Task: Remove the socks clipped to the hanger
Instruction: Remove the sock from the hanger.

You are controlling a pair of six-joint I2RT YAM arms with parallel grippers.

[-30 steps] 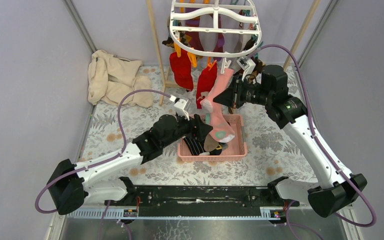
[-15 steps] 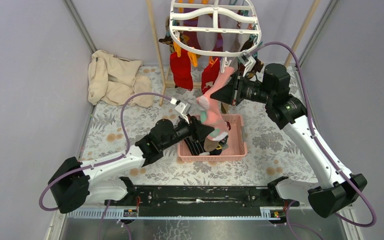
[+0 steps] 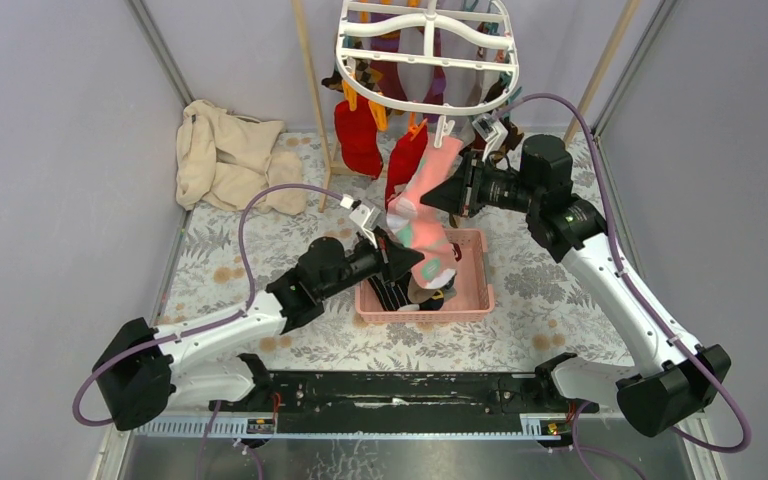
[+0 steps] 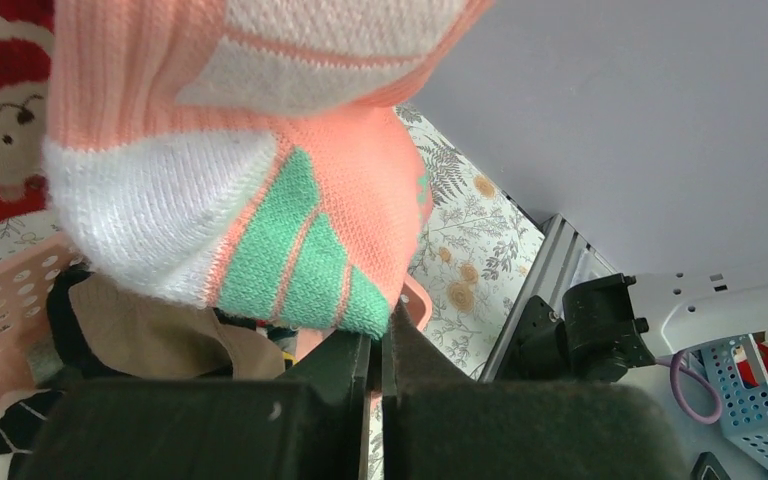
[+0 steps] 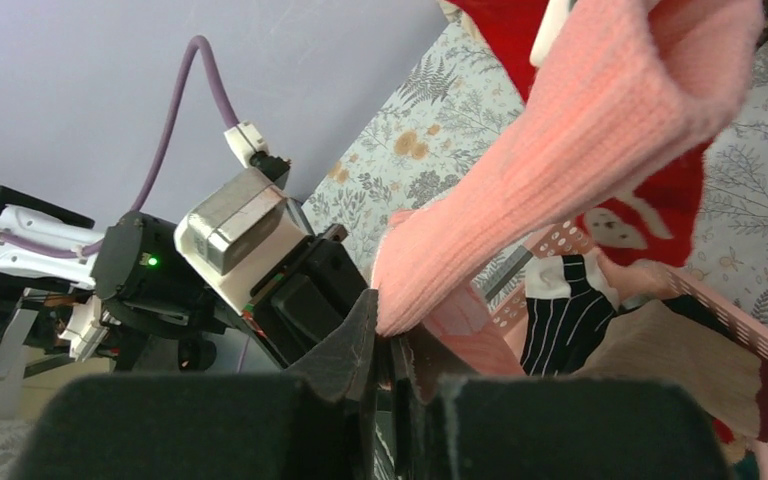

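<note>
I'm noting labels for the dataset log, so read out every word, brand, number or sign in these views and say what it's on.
No readable text in any view.
pink sock: green and white patches only, no lettering.
red sock: a bear-like face, no words.
small boards on the front rail: any marking is too small to read.

A pink slotted plastic basket (image 3: 481,280) sits mid-surface on the floral-patterned cloth (image 3: 550,290). A crumpled cream fabric heap (image 3: 222,160) lies at the far left, near a slanting wooden pole (image 3: 312,100).
</note>
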